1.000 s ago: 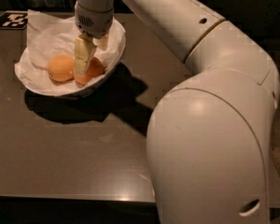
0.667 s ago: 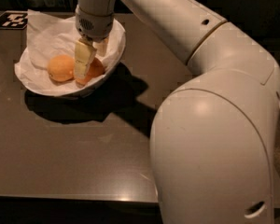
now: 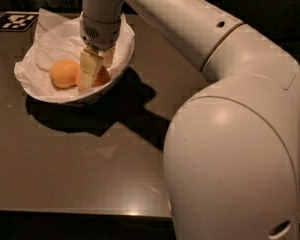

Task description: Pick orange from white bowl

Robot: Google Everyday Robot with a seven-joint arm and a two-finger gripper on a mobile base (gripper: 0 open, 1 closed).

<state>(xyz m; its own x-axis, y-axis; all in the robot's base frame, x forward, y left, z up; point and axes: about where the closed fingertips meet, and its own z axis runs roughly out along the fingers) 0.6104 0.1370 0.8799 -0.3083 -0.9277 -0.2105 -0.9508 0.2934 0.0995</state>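
The white bowl (image 3: 121,59), lined with crumpled white paper, sits at the back left of the dark table. Two oranges lie in it. The paler one (image 3: 64,73) is on the left. The deeper reddish orange (image 3: 103,77) is to its right, mostly hidden by my gripper. My gripper (image 3: 97,69) reaches straight down into the bowl and sits right over and around the reddish orange, low in the bowl. The orange rests on the paper.
A black-and-white marker tag (image 3: 14,21) lies at the table's back left corner. My large white arm (image 3: 230,149) fills the right half of the view and hides that part of the table (image 3: 90,169). The table's front edge runs along the bottom.
The gripper has sunk slightly lower over the reddish orange. The arm's elbow has shifted only slightly. Both oranges are where they were.
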